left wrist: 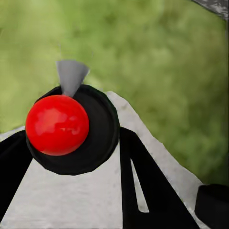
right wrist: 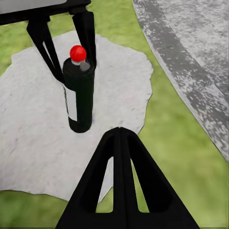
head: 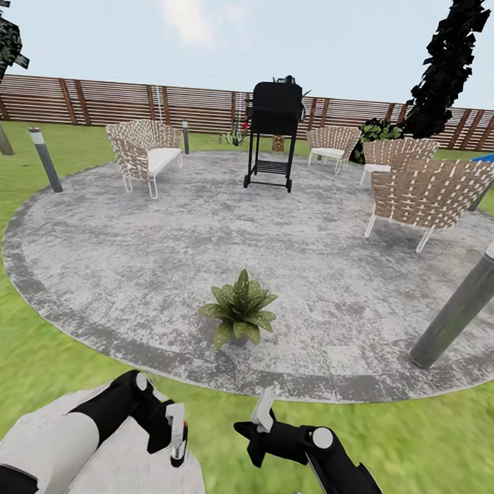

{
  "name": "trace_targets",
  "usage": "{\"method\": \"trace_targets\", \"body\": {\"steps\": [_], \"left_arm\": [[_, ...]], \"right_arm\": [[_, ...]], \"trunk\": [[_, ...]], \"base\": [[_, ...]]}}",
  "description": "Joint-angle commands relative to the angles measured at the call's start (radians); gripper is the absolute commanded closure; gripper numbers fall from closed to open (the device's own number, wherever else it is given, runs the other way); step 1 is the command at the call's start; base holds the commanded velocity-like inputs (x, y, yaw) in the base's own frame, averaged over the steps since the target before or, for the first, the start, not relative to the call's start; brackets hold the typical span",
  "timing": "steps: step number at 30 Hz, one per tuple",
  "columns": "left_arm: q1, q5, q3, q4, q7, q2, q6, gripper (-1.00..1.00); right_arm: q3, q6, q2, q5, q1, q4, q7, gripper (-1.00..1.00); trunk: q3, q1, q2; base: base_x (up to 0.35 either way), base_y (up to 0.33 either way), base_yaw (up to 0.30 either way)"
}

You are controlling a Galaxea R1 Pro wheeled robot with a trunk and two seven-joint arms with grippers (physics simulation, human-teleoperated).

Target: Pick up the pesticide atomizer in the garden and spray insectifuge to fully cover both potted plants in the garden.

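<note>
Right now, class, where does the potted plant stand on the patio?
In the head view the potted plant stands on the round grey patio near its front edge, roughly central, just beyond both hands, with a grey bollard lamp to its right.

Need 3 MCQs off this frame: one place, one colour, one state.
1. Where does the near potted plant stand?
A. On the lawn
B. On the round patio, close to its near edge
C. On a wicker chair

2. What colour is the grill?
A. Black
B. Red
C. White

3. How is the right gripper?
A. Wide open
B. Shut, empty
C. Shut on a bottle

Answers:
1 B: the potted plant sits on the grey patio, just inside its rim.
2 A: the grill is black all over.
3 B: in the right wrist view the right gripper has its fingertips meeting with nothing between them.
</note>
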Motion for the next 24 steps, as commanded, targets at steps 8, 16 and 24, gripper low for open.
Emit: {"method": "trace_targets", "body": {"steps": [8,16,24], "left_arm": [[0.051,-0.019,-0.012,-0.009,0.009,0.108,0.005,1.00],[0.074,0.065,0.058,0.021,0.218,0.121,0.007,1.00],[0.189,0.414,0.206,0.056,0.534,0.124,-0.085,1.00]], "right_arm": [[-0.002,-0.008,-0.006,0.012,0.000,0.002,0.000,-1.00],[-0.008,-0.013,-0.031,0.011,0.000,0.142,-0.056,-1.00],[-0.005,-0.195,-0.024,-0.013,0.001,0.478,-0.604,-1.00]], "trunk": [[-0.001,0.000,0.000],[-0.001,0.000,0.000],[-0.001,0.000,0.000]], "base": [[0.000,0.000,0.000],[0.000,0.000,0.000],[0.000,0.000,0.000]]}}
